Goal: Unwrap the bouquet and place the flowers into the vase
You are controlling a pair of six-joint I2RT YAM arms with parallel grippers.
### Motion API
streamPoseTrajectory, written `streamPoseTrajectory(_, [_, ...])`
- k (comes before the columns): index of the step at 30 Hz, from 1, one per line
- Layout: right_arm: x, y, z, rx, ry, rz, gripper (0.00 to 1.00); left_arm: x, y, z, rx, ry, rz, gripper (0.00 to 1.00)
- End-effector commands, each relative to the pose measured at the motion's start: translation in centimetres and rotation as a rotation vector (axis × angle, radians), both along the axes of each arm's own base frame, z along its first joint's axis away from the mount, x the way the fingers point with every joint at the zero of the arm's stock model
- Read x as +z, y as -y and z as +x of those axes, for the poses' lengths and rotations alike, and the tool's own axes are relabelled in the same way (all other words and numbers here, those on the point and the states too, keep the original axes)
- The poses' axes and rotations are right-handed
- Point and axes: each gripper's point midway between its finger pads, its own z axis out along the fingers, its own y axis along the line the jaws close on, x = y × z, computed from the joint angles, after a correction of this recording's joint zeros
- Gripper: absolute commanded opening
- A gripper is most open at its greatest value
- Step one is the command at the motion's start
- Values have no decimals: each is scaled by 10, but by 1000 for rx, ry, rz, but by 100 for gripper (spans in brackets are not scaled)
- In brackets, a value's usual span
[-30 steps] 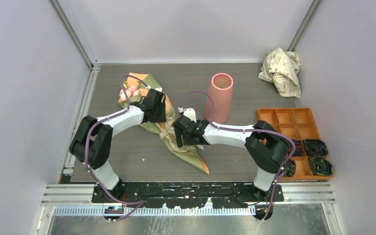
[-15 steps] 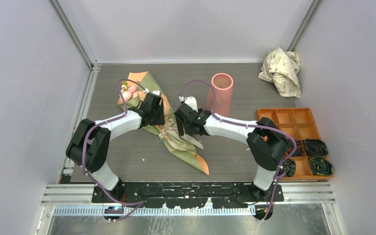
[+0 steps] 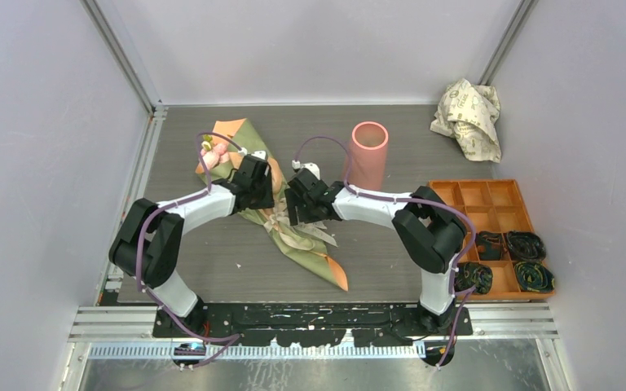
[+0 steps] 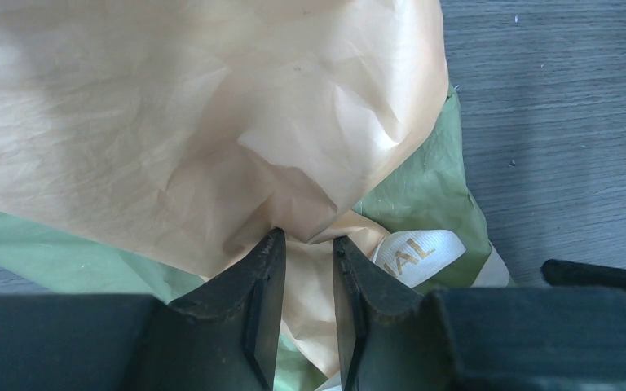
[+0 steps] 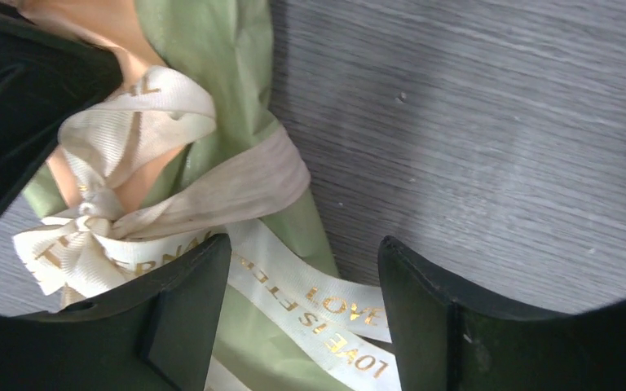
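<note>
Slantwise on the desk (image 3: 212,261), the bouquet (image 3: 315,257): wide end with pink blooms (image 3: 216,149) toward the far left, pointed end toward the near edge. Wrapped in green and orange paper, tied round the middle with a beige ribbon (image 5: 130,130) knotted in a bow. Left claw (image 4: 306,240) low over the wide half, part open around a fold of the orange paper just beside the bow. Right claw (image 5: 301,244) next to it at the knot, fingers wide apart, a gold-lettered ribbon tail lying between them on the green paper; gripping nothing. Just behind the right claw, upright and apart from the bouquet, the pink vase (image 3: 368,155). Far right corner: crumpled paper (image 3: 469,114). Right edge: orange tray (image 3: 489,204).
</note>
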Motion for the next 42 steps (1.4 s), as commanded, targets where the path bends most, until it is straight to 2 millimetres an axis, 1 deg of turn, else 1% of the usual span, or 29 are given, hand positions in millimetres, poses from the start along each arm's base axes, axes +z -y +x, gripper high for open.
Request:
streamPoseTrajectory(1, [19,-30,8,21,24,130,66,-34,-19,-38,-5,-159,76,29])
streamPoseTrajectory(2, [18,-30,8,18,22,132,58,-35,-19,-38,-3,-161,76,30])
streamPoseTrajectory(5, [18,-28,9,-3,29,129,31,-37,-19,-39,-4,-166,77,29])
streamPoseTrajectory(6, [18,-26,9,-9,32,123,25,-37,-19,-39,-5,-165,77,29])
streamPoseTrajectory(10, [26,-16,12,-33,61,90,11,-38,-19,-39,-3,-167,78,29])
streamPoseTrajectory(12, [37,-7,14,-49,88,69,3,-39,-20,-40,-4,-169,80,29])
streamPoseTrajectory(13, [47,-1,15,-63,111,59,1,-40,-20,-39,-2,-169,80,29])
streamPoseTrajectory(14, [55,4,15,-69,129,49,1,-41,-20,-40,-2,-170,82,29])
streamPoseTrajectory(17, [87,20,17,-91,193,35,1,-45,-21,-40,1,-174,86,29])
streamPoseTrajectory(20, [115,30,15,-94,241,38,1,-52,-21,-41,5,-187,89,28])
streamPoseTrajectory(22, [131,36,12,-99,262,53,1,-56,-20,-41,6,-194,89,28])
streamPoseTrajectory(24, [140,40,8,-100,272,61,1,-60,-21,-42,9,-201,90,28])
streamPoseTrajectory(27, [144,45,5,-103,273,65,1,-65,-21,-43,12,-208,91,28])
streamPoseTrajectory(31, [137,47,2,-104,261,55,1,-71,-23,-45,13,-219,99,28])
streamPoseTrajectory(32, [136,51,2,-117,261,44,1,-72,-23,-46,13,-221,101,28])
streamPoseTrajectory(34, [141,57,2,-135,281,37,1,-75,-25,-47,16,-227,108,27])
streamPoseTrajectory(35, [148,65,2,-153,300,25,1,-76,-25,-47,17,-228,111,27])
streamPoseTrajectory(36, [160,72,2,-165,325,18,1,-77,-26,-48,15,-230,116,27])
streamPoseTrajectory(38, [192,91,2,-190,397,-6,1,-79,-27,-49,18,-235,121,27])
streamPoseTrajectory(42, [268,143,-8,-287,564,-30,1,-82,-27,-49,19,-242,120,27])
